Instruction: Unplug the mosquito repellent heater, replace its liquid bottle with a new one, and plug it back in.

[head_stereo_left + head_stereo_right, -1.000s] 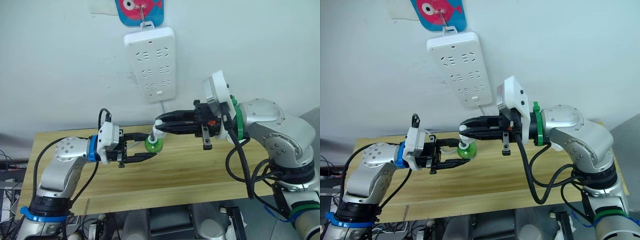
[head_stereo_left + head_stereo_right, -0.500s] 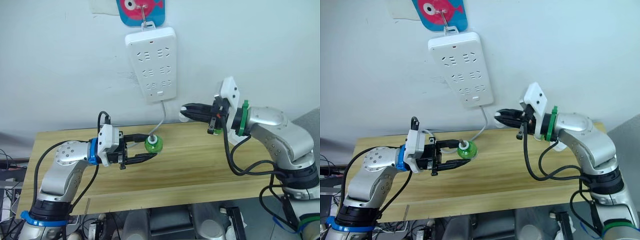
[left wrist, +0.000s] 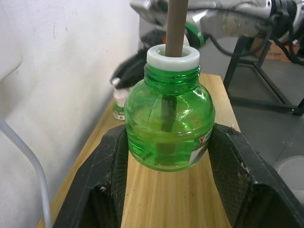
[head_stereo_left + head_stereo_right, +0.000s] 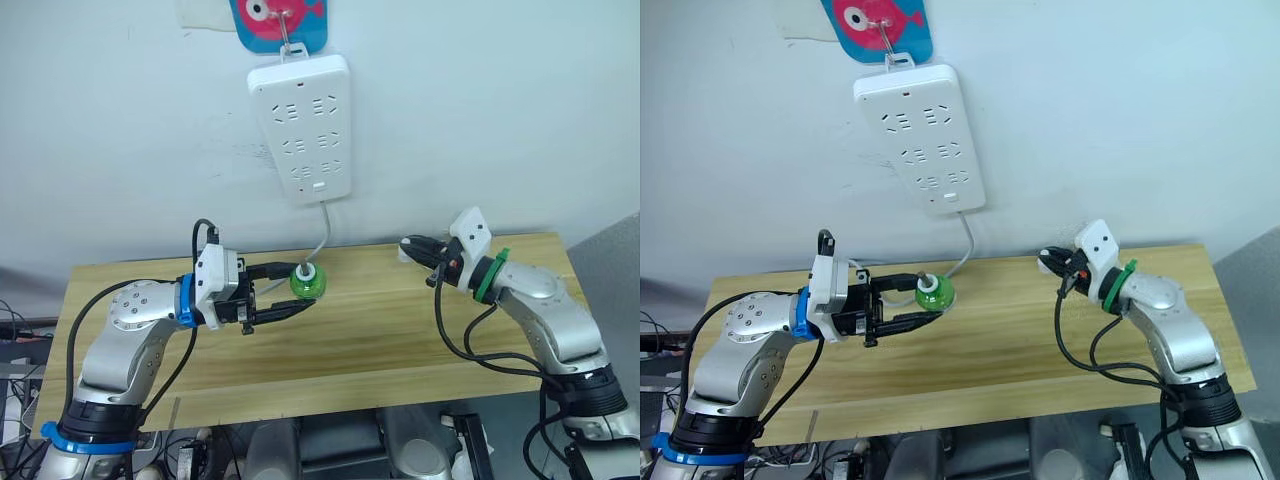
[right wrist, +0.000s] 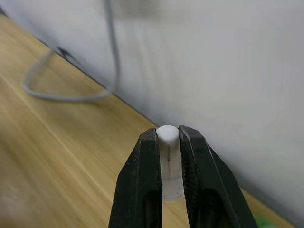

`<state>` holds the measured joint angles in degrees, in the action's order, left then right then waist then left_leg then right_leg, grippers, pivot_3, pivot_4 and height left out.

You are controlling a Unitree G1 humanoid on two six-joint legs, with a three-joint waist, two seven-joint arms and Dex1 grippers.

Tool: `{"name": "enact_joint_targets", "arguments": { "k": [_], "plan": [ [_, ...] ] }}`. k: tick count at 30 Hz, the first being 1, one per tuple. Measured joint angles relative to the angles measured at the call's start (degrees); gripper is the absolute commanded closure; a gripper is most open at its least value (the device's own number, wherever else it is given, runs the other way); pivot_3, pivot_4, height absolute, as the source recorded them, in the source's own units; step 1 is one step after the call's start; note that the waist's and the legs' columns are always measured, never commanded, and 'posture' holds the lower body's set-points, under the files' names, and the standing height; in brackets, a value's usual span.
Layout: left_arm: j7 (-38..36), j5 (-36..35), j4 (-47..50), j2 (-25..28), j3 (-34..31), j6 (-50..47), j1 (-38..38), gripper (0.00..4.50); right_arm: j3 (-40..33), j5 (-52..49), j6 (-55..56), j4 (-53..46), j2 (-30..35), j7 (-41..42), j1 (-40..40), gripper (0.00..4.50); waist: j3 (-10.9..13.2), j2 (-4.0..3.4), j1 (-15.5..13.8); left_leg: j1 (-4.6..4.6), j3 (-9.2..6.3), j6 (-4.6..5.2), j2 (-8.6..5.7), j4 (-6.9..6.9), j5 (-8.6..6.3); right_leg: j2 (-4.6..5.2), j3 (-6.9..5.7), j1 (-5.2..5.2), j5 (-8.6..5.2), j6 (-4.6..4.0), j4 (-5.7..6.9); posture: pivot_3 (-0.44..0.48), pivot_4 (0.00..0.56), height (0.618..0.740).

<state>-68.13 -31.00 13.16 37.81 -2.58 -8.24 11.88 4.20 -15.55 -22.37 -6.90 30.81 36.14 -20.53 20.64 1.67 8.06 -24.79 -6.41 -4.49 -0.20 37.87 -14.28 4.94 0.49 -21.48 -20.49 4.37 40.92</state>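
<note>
Left wrist view, left gripper (image 3: 168, 156) clamped the green bottle (image 3: 166, 128), right gripper (image 5: 168, 142) pinched a white cap (image 5: 169, 161) near the wall (image 5: 213, 57).

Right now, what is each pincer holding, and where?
Left pincer grips the green bottle by its round body. Right pincer pinches a small white cap by its sides.
</note>
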Motion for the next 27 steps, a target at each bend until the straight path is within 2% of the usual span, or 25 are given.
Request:
{"name": "enact_joint_targets", "arguments": {
  "k": [6,27],
  "plan": [
    [0.4,-0.5,1.3,0.1,-0.2,-0.3,-0.6,2.35,0.3,5.2,4.3,8.4,-2.8,-2.7,-0.4,4.29,0.0,0.00,0.0,0.02,0.01,-0.01,0.00,0.00,0.00,-0.01,0.02,0.00,0.00,0.00,0.02,-0.191,0.342,0.740],
    [1.1,-0.7,3.0,0.9,-1.9,-1.4,-2.8,2.35,0.4,10.4,10.9,18.2,-10.7,-6.2,-3.6,4.29,0.0,-0.01,-0.2,0.04,0.01,-0.01,0.01,0.02,0.01,-0.01,0.04,0.01,0.00,0.00,0.07,-0.152,0.343,0.740]
  ]
}}
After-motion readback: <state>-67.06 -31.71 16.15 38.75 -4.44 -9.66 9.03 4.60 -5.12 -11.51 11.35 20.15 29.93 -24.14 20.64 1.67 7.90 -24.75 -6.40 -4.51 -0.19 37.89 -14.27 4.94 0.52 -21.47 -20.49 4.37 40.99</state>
